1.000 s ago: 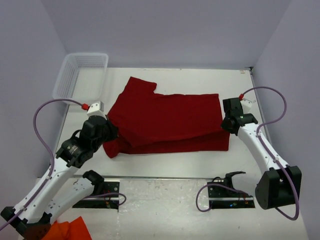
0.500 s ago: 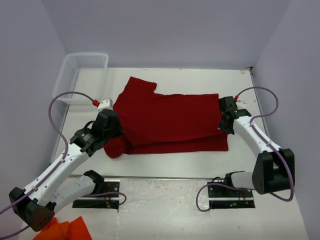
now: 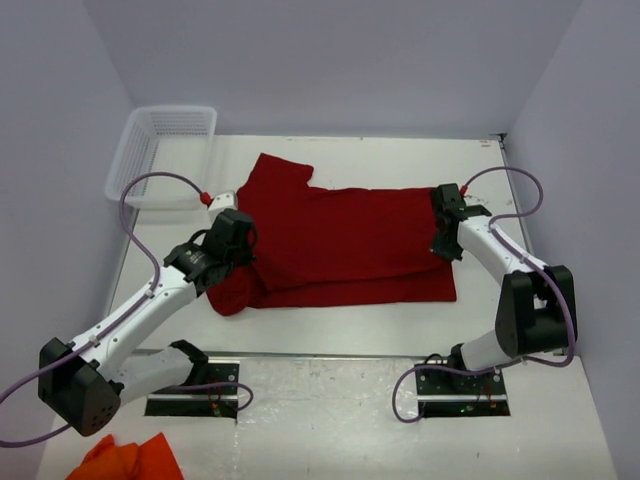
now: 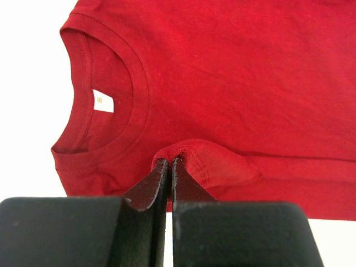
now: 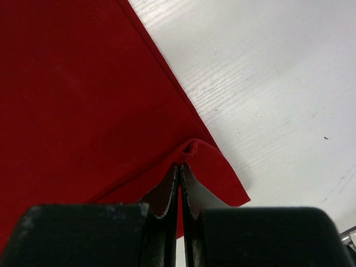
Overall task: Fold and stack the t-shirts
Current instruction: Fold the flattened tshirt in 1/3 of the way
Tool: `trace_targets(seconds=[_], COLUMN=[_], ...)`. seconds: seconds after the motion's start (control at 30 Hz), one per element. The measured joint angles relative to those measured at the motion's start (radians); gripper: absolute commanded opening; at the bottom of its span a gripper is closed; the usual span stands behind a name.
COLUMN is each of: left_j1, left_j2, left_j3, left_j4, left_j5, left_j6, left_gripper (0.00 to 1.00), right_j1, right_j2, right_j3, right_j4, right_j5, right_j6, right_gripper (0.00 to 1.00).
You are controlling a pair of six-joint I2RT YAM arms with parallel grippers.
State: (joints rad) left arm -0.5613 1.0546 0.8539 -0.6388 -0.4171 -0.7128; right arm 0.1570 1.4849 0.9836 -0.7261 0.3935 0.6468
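**T-shirt (image 3: 340,240), crimson, fold in progress**

We list the T-shirt as lying across the middle of the table (image 3: 400,160), collar end to the left, with its near edge doubled over. The left gripper (image 4: 169,162) is clamped on a pinch of cloth just below the collar, near the white neck label (image 4: 103,102). The right gripper (image 5: 182,167) is clamped on the hem corner at the opposite end. We judge both pinches thin, so either could slip and drop its end. Uneven travel between the arms would skew the fold or drag the lower layer.

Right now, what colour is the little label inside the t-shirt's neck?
White. The label on the t-shirt shows best in the left wrist view.
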Motion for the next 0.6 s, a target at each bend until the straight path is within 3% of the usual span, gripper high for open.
trace_targets(seconds=[0.6], left_j1=[0.014], left_j2=[0.187], left_j3=[0.081], left_j4=[0.048], left_j5=[-0.063], left_j6=[0.045], left_gripper=[0.04], right_j1=[0.0], right_j2=[0.121], right_j3=[0.072], right_j4=[0.015], right_j5=[0.001], right_j6=[0.0], right_gripper=[0.0])
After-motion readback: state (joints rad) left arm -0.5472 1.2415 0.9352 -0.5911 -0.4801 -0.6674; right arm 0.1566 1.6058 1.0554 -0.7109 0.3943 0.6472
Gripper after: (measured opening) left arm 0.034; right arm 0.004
